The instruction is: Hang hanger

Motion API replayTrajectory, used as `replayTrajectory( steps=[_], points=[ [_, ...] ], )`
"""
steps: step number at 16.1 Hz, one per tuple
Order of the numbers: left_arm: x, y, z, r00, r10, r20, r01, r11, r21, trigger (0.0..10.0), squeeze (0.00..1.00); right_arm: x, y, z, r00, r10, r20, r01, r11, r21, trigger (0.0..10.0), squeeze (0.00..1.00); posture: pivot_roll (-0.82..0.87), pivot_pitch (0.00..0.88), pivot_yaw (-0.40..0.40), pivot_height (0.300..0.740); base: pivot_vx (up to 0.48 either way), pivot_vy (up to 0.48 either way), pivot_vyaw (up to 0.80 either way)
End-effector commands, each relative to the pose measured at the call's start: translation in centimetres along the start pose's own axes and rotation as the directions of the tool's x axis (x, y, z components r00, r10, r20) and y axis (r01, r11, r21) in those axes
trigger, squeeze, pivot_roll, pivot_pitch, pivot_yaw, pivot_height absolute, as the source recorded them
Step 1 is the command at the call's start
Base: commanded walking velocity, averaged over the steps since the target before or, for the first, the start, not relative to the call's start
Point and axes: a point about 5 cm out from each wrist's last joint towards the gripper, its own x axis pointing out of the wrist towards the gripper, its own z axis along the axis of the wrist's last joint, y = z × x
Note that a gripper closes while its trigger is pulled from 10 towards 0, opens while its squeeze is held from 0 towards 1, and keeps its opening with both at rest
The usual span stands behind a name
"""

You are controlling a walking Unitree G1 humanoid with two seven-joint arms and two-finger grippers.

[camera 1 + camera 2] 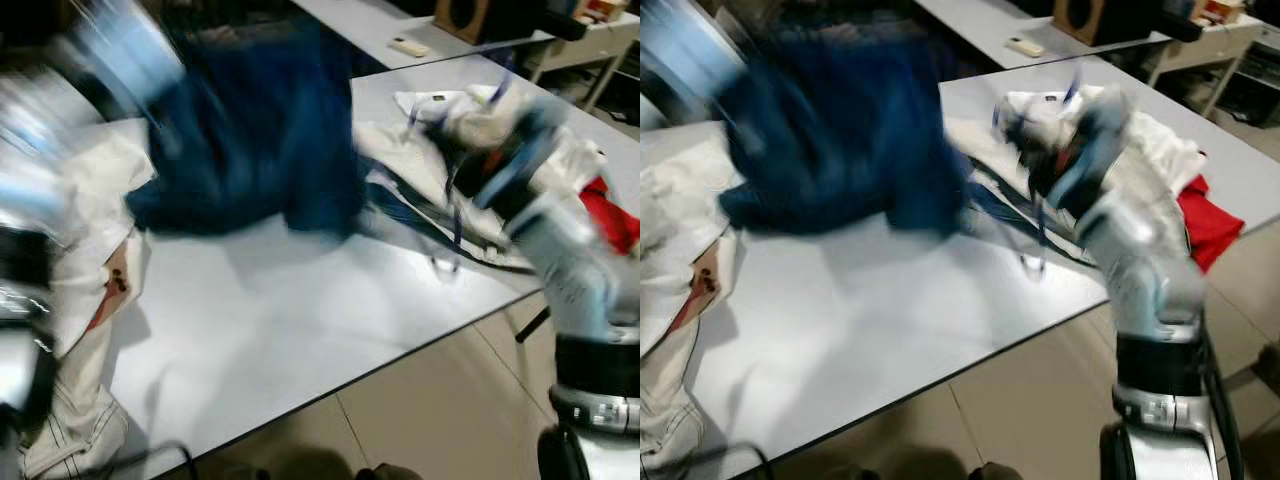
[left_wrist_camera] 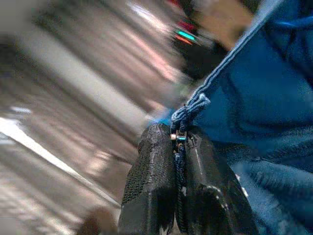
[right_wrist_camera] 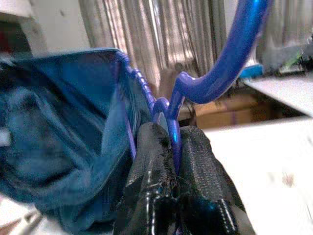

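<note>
Table (image 1: pixel 300 340): white; heaped clothes (image 1: pixel 1140 150) lay on its right side
Garment (image 1: pixel 250 130): dark blue, held above the table, blurred
Hanger (image 3: pixel 220 68): blue; hook stood above your right gripper (image 3: pixel 172 128), fingers pinching its neck
Left gripper (image 2: pixel 179 142): fingers pinched the garment's hem
Advice: you needed both grips firm

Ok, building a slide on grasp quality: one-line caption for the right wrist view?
Right pincer shut on the blue hanger at its neck, blue garment draped alongside.
</note>
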Motion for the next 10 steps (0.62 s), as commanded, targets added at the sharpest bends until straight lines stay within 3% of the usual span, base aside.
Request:
replayTrajectory(
  steps=[1,2,3,4,6,8,10],
  points=[
    [-0.4,1.6,2.1,0.995,0.038,0.091,-0.037,0.999,-0.009,0.0,0.0,-0.7,-1.2,-1.6,0.997,-0.064,-0.049,0.065,0.997,0.03,10.0,0.0,-0.09,0.0,-0.04,0.74,0.0,0.0,0.0],
    [-0.5,0.6,2.2,0.996,-0.031,0.082,0.033,0.999,-0.027,0.0,0.0,-0.9,-1.2,-2.4,0.995,-0.067,-0.076,0.069,0.997,0.036,10.0,0.0,-0.08,0.0,-0.047,0.74,0.0,0.0,0.0],
    [-0.6,-1.7,1.9,0.986,-0.157,0.055,0.16,0.985,-0.06,0.0,0.0,-1.2,-0.7,-3.9,0.991,-0.056,-0.119,0.064,0.996,0.063,10.0,0.0,-0.07,0.0,-0.047,0.74,0.0,0.0,0.0],
    [-1.0,-5.1,1.2,0.959,-0.279,0.041,0.282,0.95,-0.133,0.0,0.0,-1.5,-0.1,-5.5,0.986,-0.031,-0.165,0.048,0.994,0.1,10.0,0.0,-0.08,0.0,-0.038,0.74,0.0,0.0,0.0],
    [-1.0,-9.9,0.9,0.926,-0.371,0.068,0.375,0.887,-0.269,0.0,0.0,-2.6,0.3,-8.1,0.966,-0.021,-0.256,0.069,0.981,0.181,10.0,0.0,-0.09,0.0,-0.026,0.74,0.0,0.0,0.0],
    [-0.8,-12.1,1.4,0.911,-0.402,0.09,0.408,0.85,-0.334,0.0,0.0,-3.3,0.6,-9.0,0.958,-0.003,-0.288,0.071,0.971,0.229,10.0,0.0,-0.1,0.0,-0.017,0.74,0.0,0.0,0.0],
    [0.2,-13.2,2.5,0.911,-0.399,0.109,0.41,0.837,-0.362,0.0,0.0,-4.1,0.8,-10.0,0.946,0.014,-0.325,0.091,0.948,0.306,10.0,0.0,-0.12,0.0,-0.001,0.74,0.0,0.0,0.0]
  ],
)
